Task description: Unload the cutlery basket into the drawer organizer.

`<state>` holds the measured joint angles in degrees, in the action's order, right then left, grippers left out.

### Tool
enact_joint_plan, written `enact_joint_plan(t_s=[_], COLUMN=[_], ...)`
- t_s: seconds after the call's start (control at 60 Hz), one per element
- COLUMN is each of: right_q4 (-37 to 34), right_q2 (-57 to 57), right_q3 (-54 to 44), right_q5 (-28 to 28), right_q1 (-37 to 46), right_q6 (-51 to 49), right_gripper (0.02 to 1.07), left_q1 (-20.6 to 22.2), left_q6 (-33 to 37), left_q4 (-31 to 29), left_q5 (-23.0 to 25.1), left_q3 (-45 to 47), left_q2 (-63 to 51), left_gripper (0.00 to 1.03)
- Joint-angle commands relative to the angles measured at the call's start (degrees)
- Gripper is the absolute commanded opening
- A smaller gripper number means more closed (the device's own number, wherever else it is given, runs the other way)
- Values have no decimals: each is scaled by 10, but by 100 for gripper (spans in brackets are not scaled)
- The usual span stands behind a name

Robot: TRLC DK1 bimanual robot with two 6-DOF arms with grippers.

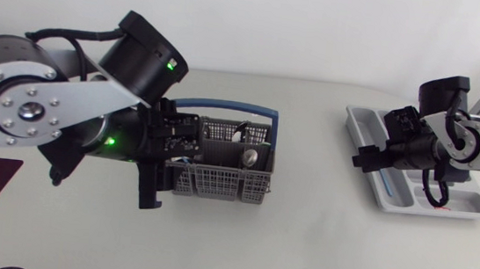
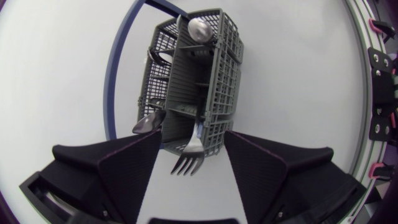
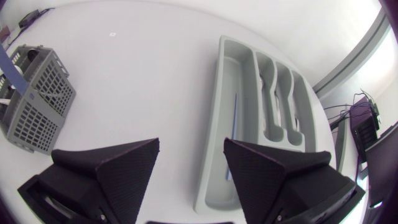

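While the left gripper [image 2: 193,138] hangs w/ fingers wide apart at the near end of the grey cutlery basket [image 2: 208,74], a fork [image 2: 188,157] pokes tines-first toward it beside a spoon [image 2: 148,123], so the step in hand looks like the pick approach; next it needs to centre on the fork and close w/o snagging the mesh. The right gripper [image 3: 189,158], also spread and holding nothing, hovers by the drawer organizer [image 3: 219,106], well apart from the basket (a blue-handled piece [image 3: 235,118] seems to lie in its long slot). Table [image 1: 300,246] is plain, pale, matte; no room detail worth noting.
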<state>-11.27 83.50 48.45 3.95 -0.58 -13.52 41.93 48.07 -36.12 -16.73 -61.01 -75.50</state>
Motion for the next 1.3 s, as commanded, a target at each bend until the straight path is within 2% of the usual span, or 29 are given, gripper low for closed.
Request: enact_joint_plan(t_s=[0.0, 0.133, 0.233, 0.317, 0.417, 0.5, 0.567, 0.65, 0.683, 0.8, 0.9, 1.15, 1.283], right_q4=[-9, -10, -10, -10, -11, -11, -10, -10, -10, -9, -9, -9, -11], right_q2=[-17, -26, -32, -37, -41, -45, -48, -48, -48, -50, -53, -62, -67], right_q3=[-19, -27, -34, -38, -40, -42, -45, -48, -49, -53, -56, -60, -60], right_q5=[6, 6, 6, 6, 6, 6, 6, 6, 6, 6, 6, 6, 6], right_q1=[-7, -15, -21, -24, -24, -24, -26, -27, -27, -27, -26, -27, -32], right_q6=[-1, 0, 1, 1, 1, 0, 0, 0, 0, 1, 0, -2, -2], right_gripper=[78, 78, 78, 78, 78, 78, 78, 78, 78, 78, 78, 78, 78], left_q1=[4, 11, 17, 17, 19, 17, 17, 17, 18, 19, 19, 22, 25], left_q6=[16, 17, 20, 20, 20, 20, 22, 22, 22, 21, 23, 24, 23], left_q4=[-13, -14, -14, -15, -16, -16, -16, -16, -16, -15, -15, -19, -45], left_q5=[-13, -23, -36, -40, -49, -51, -57, -57, -58, -58, -58, -67, -68], left_q3=[-24, -31, -33, -34, -36, -38, -39, -39, -38, -38, -38, -51, -78], left_q2=[-22, -35, -49, -56, -66, -68, -73, -75, -76, -83, -89, -79, -60], left_gripper=[61, 58, 50, 49, 38, 38, 32, 31, 26, 18, 4, 4, 4])
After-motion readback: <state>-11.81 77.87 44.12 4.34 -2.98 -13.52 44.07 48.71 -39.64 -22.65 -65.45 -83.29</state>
